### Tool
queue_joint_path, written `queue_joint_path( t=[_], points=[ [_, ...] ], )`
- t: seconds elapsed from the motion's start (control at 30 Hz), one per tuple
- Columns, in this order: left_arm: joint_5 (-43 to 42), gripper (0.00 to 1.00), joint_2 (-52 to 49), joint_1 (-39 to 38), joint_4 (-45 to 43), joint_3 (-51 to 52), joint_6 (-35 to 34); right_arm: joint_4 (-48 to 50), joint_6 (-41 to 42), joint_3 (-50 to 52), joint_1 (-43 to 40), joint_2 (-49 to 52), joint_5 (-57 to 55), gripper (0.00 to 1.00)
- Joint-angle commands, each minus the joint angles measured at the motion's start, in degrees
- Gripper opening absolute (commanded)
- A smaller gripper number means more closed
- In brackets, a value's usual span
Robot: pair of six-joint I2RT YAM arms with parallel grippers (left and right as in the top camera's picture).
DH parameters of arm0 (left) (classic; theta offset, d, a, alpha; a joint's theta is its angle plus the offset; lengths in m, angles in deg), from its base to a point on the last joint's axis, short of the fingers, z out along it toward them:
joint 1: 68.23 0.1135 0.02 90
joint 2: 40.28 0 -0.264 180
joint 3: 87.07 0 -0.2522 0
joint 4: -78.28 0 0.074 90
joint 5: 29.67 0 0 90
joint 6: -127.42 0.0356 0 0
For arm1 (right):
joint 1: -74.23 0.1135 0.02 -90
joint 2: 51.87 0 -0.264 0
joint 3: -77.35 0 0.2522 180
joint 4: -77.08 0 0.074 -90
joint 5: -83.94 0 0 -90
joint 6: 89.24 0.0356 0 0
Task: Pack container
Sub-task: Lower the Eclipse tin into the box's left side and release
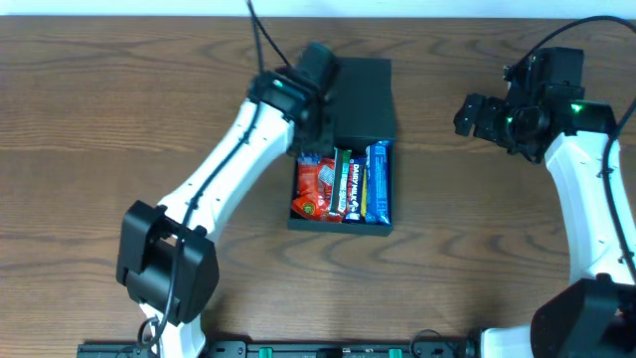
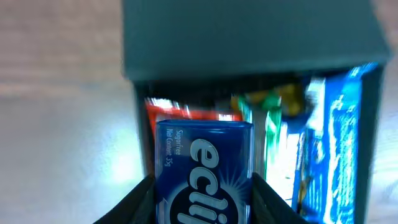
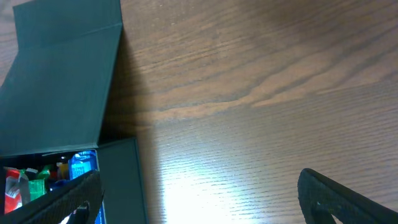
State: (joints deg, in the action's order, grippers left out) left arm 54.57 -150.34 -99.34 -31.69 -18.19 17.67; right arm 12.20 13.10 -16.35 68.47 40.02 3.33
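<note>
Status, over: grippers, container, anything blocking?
Left gripper shut on blue tin, at open container. Right gripper open, empty, off to the side. Snack packets inside; no obstruction seen.

Snack packets (image 1: 343, 186) inside container (image 1: 364, 88)

The overhead view gives you even, bright light and sharp detail, with soft shadows on the desk (image 1: 99, 99). In your left wrist view all is blurred but the blue mint tin (image 2: 203, 168), and glare whitens the desk. Your right wrist view has white glare on the wood beside the container (image 3: 62, 74).
</note>
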Motion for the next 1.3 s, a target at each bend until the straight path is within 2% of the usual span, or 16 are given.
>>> queue_joint_path(
  t=[0.0, 0.33, 0.6, 0.63, 0.67, 0.7, 0.73, 0.87, 1.03, 1.1, 1.17, 1.23, 1.27],
  points=[
    [1.86, 0.06, -0.20, -0.79, 0.35, 3.50, -5.27, 0.11, -0.81, -0.94, 0.55, 0.09, -0.15, 0.99],
    [2.60, 0.06, -0.20, -3.96, -7.32, 11.76, -7.08, 0.11, -0.83, -0.94, 0.55, 0.09, -0.17, 0.99],
    [6.19, 0.06, -0.20, -4.90, -7.69, 12.92, -7.08, 0.11, -0.83, -0.94, 0.55, 0.09, -0.17, 0.99],
    [6.19, 0.12, -0.20, -4.90, -7.65, 13.07, -7.08, 0.11, -0.83, -0.94, 0.55, 0.09, -0.17, 0.99],
    [6.19, 0.24, -0.20, -4.90, -7.65, 13.20, -7.08, 0.11, -0.83, -0.94, 0.55, 0.09, -0.17, 0.99],
    [6.19, 0.48, -0.20, -4.90, -7.45, 13.22, -7.08, 0.11, -0.83, -0.94, 0.55, 0.09, -0.17, 0.99],
    [6.19, 0.54, -0.20, -4.90, -7.23, 13.22, -7.06, 0.11, -0.83, -0.94, 0.55, 0.09, -0.17, 0.99],
    [6.16, 0.58, 0.02, -4.87, -6.99, 13.20, -5.49, 0.11, -0.83, -0.94, 0.55, 0.09, -0.15, 0.99],
    [6.40, 0.51, 3.23, -4.70, -7.08, 11.19, -1.73, 0.11, -0.83, -0.94, 0.55, 0.09, -0.15, 0.99],
    [7.85, 0.51, 6.01, -4.09, -7.82, 9.81, -1.44, 0.11, -0.83, -0.94, 0.55, 0.09, -0.15, 0.99],
    [10.60, 0.56, 8.92, -2.89, -9.53, 9.03, -1.44, 0.11, -0.83, -0.94, 0.55, 0.09, -0.17, 0.99],
    [12.63, 0.65, 11.28, -1.22, -12.04, 9.01, -1.38, 0.11, -0.83, -0.94, 0.55, 0.09, -0.17, 0.99],
    [13.20, 0.66, 12.13, -0.24, -13.25, 9.01, -0.96, 0.11, -0.83, -0.94, 0.55, 0.09, -0.15, 0.99]
  ],
)
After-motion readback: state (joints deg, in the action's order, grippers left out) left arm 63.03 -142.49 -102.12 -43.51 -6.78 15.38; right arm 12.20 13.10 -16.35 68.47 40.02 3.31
